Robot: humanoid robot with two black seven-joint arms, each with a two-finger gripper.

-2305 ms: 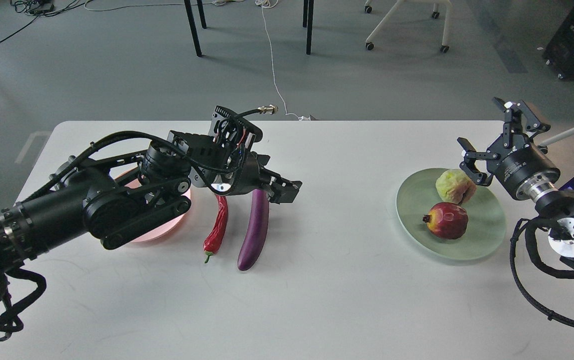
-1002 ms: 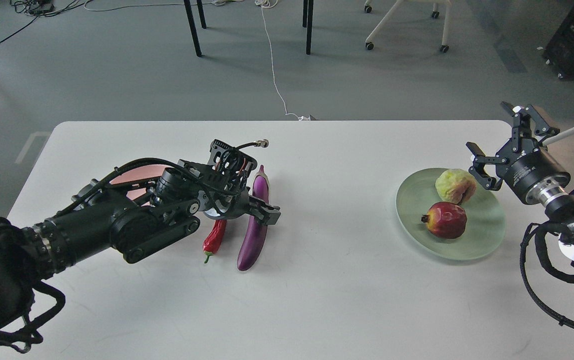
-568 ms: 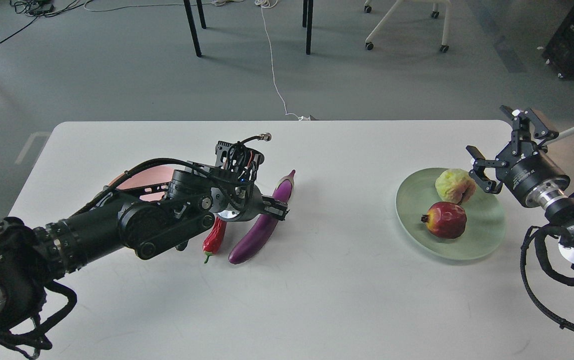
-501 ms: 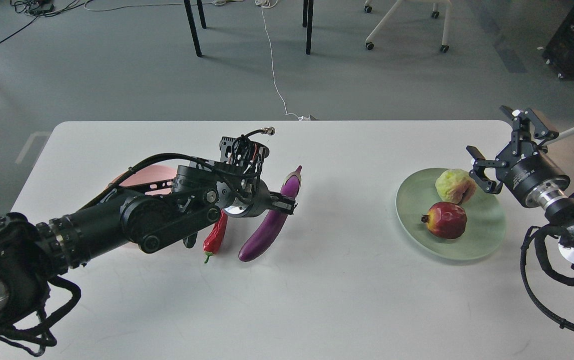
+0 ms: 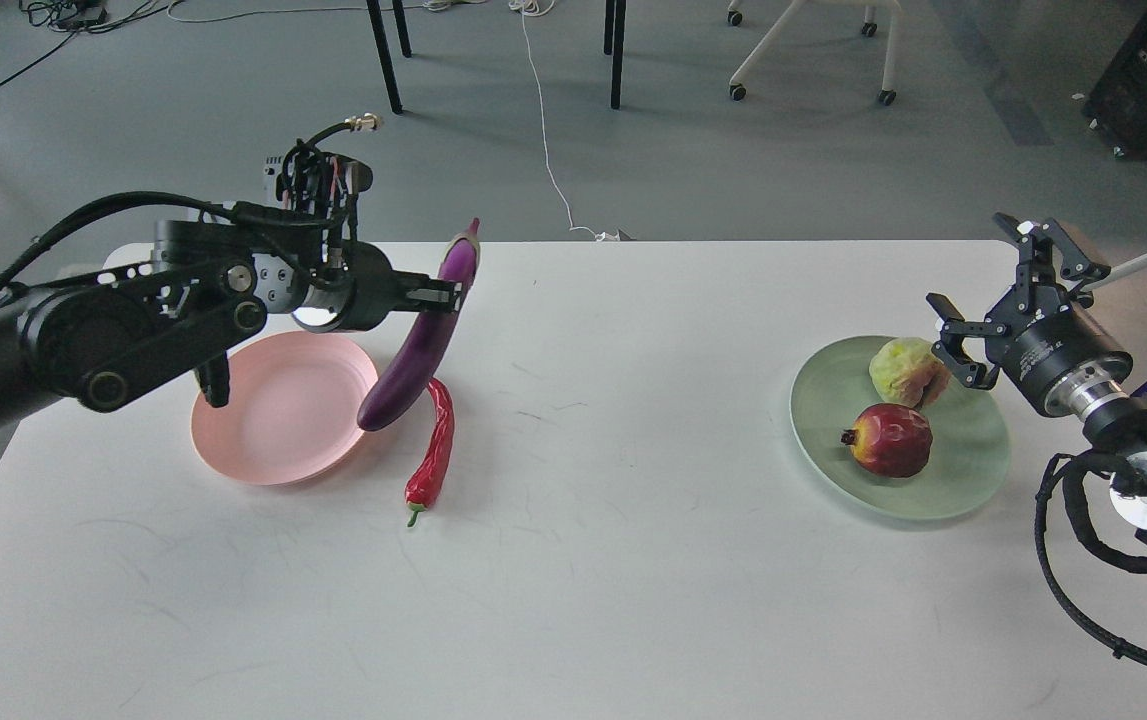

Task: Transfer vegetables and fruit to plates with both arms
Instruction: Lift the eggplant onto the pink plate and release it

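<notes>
We are mid-transfer of the eggplant (image 5: 420,339): our left gripper (image 5: 443,293) is clenched on its upper part, and it hangs tilted, its lower end just over the near rim of the pink plate (image 5: 273,415) below the claw. Next we judge it must shift further over the plate, then lower. The chili (image 5: 435,452) lies beneath. Our right gripper (image 5: 983,300) hovers released, beside 2 fruits on the green plate (image 5: 973,445).

The eggplant (image 5: 422,335) hides part of the pink plate (image 5: 273,420) rim. The right arm (image 5: 1133,440) is cut by the picture's edge.
</notes>
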